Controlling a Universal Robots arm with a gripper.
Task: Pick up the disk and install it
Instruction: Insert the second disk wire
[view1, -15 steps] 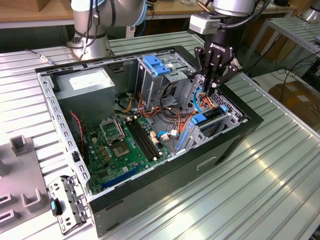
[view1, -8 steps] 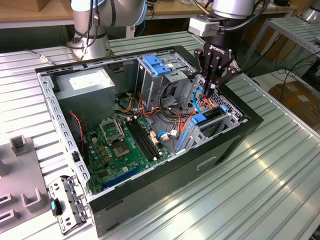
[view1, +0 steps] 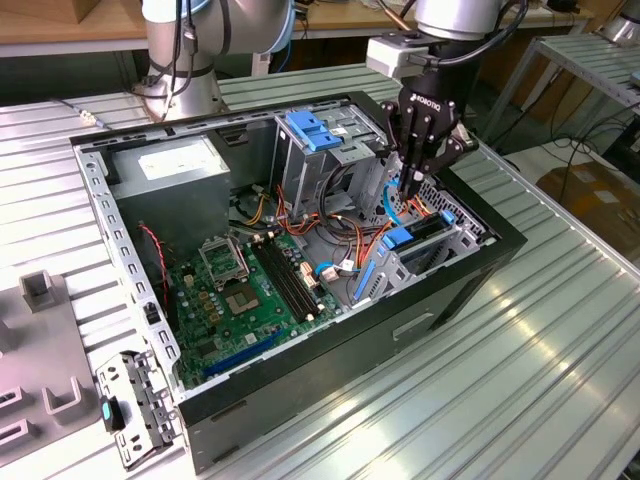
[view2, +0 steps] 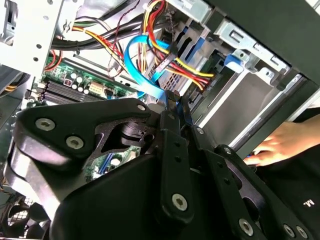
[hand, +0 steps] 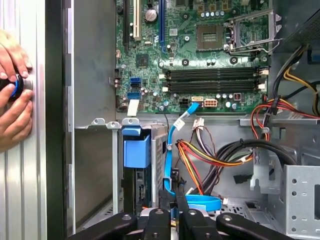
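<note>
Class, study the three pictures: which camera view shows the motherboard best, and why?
The first wrist view: the motherboard faces the camera, with its socket and memory slots plain. The exterior view shows it slanted inside the case. The second wrist view shows a strip of it behind cables.

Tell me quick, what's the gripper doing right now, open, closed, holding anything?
Gripper: closed, inside the computer case, pinching the flat blue cable; it is not holding the disk.

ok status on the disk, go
fingers shut on blue cable. disk sitting in its bay. person's hand outside the case wall.
</note>
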